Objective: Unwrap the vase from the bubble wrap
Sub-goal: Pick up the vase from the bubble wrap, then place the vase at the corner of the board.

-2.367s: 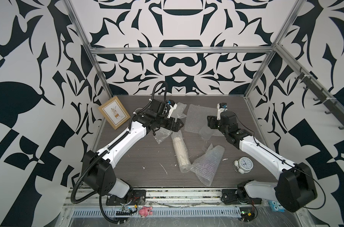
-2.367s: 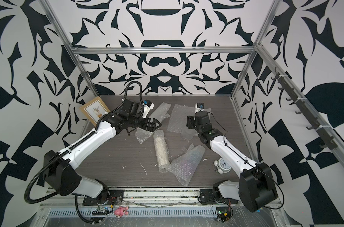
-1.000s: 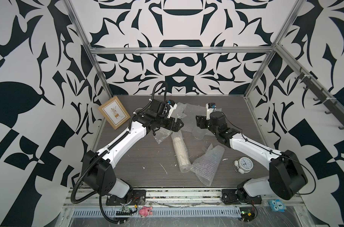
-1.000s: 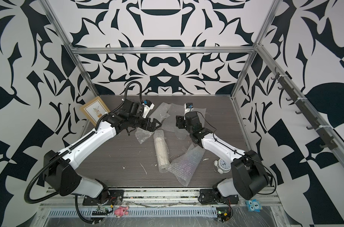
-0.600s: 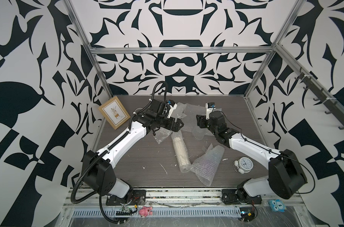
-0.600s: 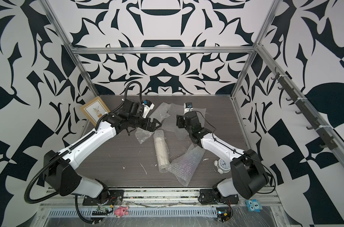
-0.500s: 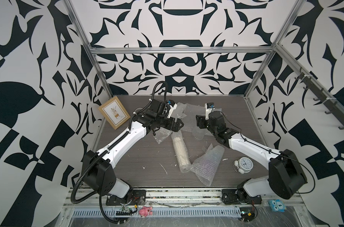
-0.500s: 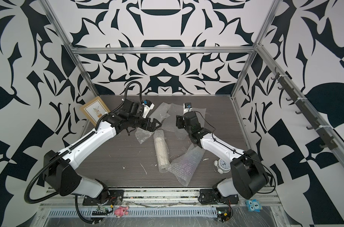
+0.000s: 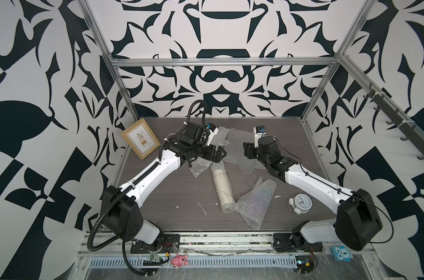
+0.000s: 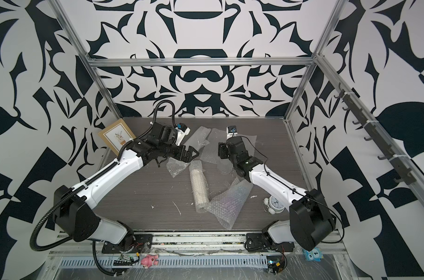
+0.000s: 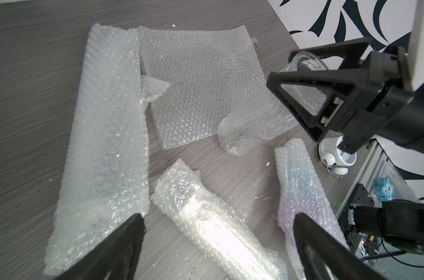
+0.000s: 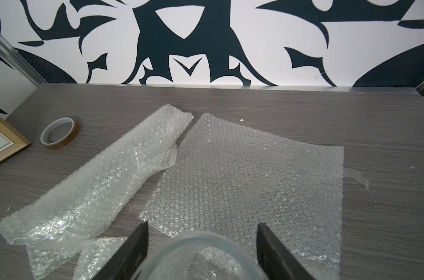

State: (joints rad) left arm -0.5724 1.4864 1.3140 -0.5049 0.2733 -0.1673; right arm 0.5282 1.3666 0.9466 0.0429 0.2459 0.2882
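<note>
Grey tabletop (image 12: 303,109) — crinkly clear bubble wrap (image 12: 242,181) lies loose; right gripper (image 12: 202,226) clasps glass vase (image 12: 206,257), base cropped; left gripper (image 11: 218,218) gapes empty.

The vase (image 12: 206,257) is clear glass, bare of wrap, and tilted between the fingers of the right gripper (image 12: 202,224). The bubble wrap (image 12: 249,181) lies loose in pieces: a flat sheet with a folded strip (image 12: 97,184) beside it. Nearer the front are a tight roll (image 9: 222,186) around something white and a crumpled sheet (image 9: 254,203).
</note>
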